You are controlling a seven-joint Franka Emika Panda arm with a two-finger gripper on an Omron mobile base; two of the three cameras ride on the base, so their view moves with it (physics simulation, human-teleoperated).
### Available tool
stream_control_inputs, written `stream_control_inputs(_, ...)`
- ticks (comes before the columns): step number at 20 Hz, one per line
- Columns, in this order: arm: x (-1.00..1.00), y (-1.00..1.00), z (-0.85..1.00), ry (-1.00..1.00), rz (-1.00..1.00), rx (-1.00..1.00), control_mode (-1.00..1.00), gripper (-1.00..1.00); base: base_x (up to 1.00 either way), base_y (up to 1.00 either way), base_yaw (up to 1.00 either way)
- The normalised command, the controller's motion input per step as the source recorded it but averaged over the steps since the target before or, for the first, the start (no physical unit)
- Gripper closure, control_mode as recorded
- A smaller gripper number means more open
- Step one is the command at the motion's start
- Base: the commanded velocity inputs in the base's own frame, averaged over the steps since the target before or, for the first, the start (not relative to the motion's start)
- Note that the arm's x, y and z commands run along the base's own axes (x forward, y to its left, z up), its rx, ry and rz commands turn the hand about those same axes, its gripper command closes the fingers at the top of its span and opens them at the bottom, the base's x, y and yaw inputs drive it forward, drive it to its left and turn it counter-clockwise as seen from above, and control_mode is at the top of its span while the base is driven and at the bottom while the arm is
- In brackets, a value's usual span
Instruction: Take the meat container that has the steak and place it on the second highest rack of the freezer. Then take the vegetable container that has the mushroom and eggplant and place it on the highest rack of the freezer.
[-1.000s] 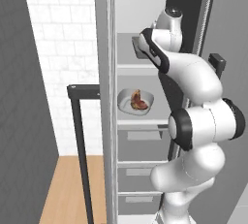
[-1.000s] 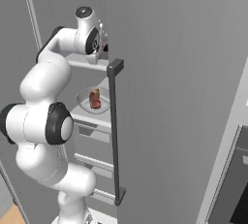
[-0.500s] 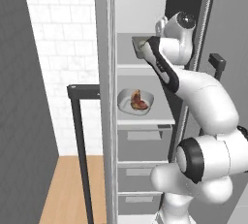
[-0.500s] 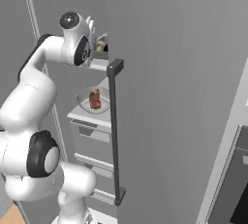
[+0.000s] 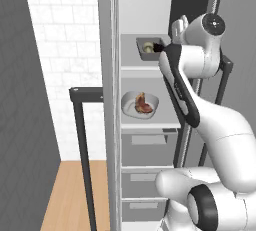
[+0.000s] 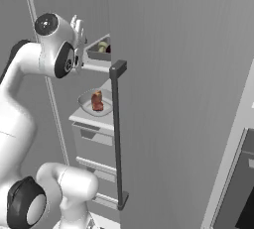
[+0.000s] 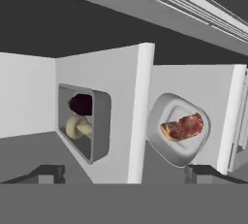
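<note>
Resting on the highest rack [image 5: 135, 67] of the freezer [image 6: 188, 99], the vegetable container [image 5: 150, 48] with mushroom [image 7: 77, 127] and eggplant [image 7: 81, 104] sits above the meat container [image 5: 140, 105] with steak [image 7: 184, 127] one shelf down, while the tool [image 7: 125, 173], spread wide and empty, hangs just outside, both placements seemingly done.

This was a kitchen, drawn by a computer. A tall grey freezer [image 5: 150, 125] stood open, with flat shelves up high and grey drawers [image 5: 147, 147] below. Food sat on the shelves: a steak [image 5: 143, 103] in a light dish [image 5: 127, 106], and a mushroom [image 7: 76, 127] in a dark tray [image 7: 99, 121]. A long dark bar handle [image 6: 117, 134] ran down the door. The wall [image 5: 60, 50] behind had white tiles. The floor [image 5: 67, 200] was brown wood. A black oven front [image 6: 238, 188] showed at one side.
</note>
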Motion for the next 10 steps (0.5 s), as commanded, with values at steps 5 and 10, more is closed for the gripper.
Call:
stream_control_inputs(5,-1.0,0.0,0.01,-0.19,0.02,-0.04,-1.0,-1.0,0.0,0.0,0.0)
stream_control_inputs(10,-1.0,0.0,-0.16,-0.02,0.01,0.0,-1.0,-1.0,0.0,0.0,0.0)
